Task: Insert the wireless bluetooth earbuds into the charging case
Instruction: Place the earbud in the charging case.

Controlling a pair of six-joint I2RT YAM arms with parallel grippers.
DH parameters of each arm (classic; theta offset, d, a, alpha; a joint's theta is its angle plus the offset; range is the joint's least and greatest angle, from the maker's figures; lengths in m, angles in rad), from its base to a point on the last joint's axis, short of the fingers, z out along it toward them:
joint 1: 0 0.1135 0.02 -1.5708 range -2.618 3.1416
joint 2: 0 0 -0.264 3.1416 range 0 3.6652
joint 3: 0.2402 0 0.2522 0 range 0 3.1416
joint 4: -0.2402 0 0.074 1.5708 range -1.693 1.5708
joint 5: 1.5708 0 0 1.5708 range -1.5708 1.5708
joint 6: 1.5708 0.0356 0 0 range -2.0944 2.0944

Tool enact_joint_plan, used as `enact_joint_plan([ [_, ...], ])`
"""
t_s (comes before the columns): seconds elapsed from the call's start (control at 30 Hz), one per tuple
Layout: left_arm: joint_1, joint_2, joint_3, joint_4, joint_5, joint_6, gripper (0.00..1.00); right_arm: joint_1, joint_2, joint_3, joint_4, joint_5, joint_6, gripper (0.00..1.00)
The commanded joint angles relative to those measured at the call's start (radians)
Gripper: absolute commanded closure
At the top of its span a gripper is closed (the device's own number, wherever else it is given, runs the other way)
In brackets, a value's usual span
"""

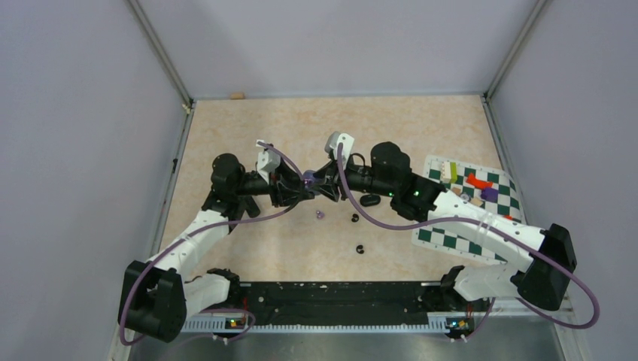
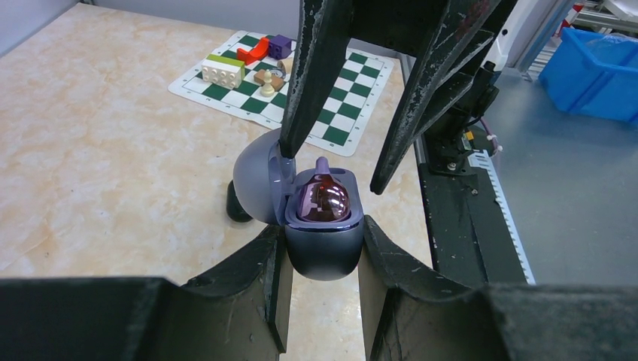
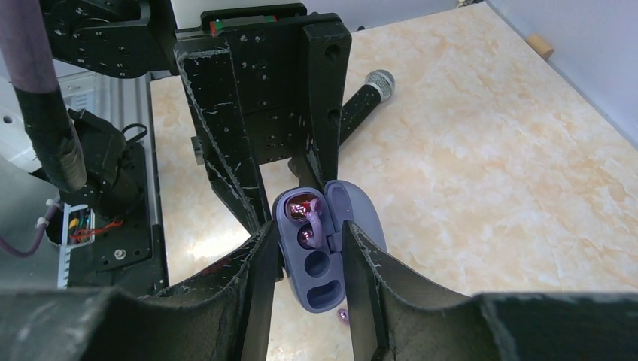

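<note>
Left wrist | left gripper (image 2: 322,227) clamps case (image 2: 325,259); right gripper (image 2: 329,171) spread, empty | risk: its retreat could snag lid (image 2: 256,180), unseating earbud (image 2: 323,201)

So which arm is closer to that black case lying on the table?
The right. The black charging case lies close beside the wrist of the right arm. The jaws of the left arm hold the purple charging case, farther off to the black one's left.
</note>
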Motion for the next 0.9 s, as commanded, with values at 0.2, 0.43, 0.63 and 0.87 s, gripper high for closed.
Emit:
enact_joint_plan([
  [0.2, -0.013, -0.029, 0.024, -0.049, 0.112, 0.073, 1.0, 0.007, 0.036, 0.062, 0.047, 0.097, -0.009, 0.62],
  [0.43, -0.021, -0.027, 0.047, -0.155, 0.117, 0.157, 1.0, 0.013, 0.042, 0.071, 0.045, 0.116, -0.01, 0.62],
  [0.63, -0.024, -0.028, 0.057, -0.203, 0.125, 0.204, 1.0, 0.012, 0.016, 0.092, 0.022, 0.156, -0.04, 0.62],
  [0.87, -0.024, -0.027, 0.074, -0.237, 0.133, 0.22, 1.0, 0.012, 0.001, 0.086, 0.019, 0.176, -0.062, 0.62],
])
